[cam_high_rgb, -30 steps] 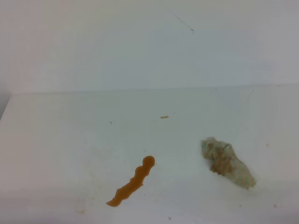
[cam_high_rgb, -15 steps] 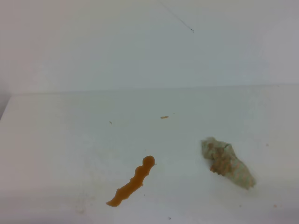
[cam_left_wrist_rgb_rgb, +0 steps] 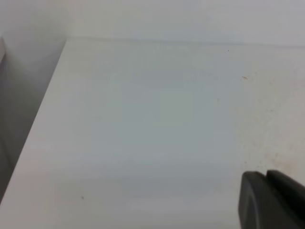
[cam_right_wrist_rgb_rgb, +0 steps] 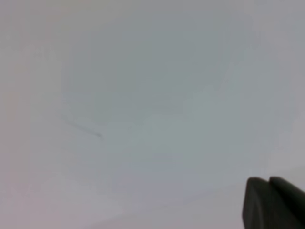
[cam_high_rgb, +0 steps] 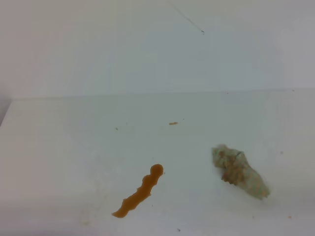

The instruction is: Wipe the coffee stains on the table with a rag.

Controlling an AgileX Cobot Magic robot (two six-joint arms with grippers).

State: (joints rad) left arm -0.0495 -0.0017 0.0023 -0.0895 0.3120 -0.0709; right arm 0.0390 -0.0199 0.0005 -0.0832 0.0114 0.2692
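The coffee stain (cam_high_rgb: 140,192) is a wavy orange-brown streak with a rounded blob at its upper right end, lying on the white table (cam_high_rgb: 74,157) front of centre. To its right, well apart, lies the rag (cam_high_rgb: 239,171), a crumpled pale cloth with brown blotches. Neither gripper appears in the exterior high view. The left gripper (cam_left_wrist_rgb_rgb: 266,175) shows only as dark fingers pressed together at the bottom right of the left wrist view, over bare table. The right gripper (cam_right_wrist_rgb_rgb: 268,180) looks the same in the right wrist view, shut and holding nothing, facing the white wall.
A tiny orange speck (cam_high_rgb: 173,123) sits behind the stain. The white wall (cam_high_rgb: 147,49) rises at the table's far edge and bears a thin dark scratch (cam_high_rgb: 189,22). The table's left edge (cam_left_wrist_rgb_rgb: 43,109) drops off beside a grey gap.
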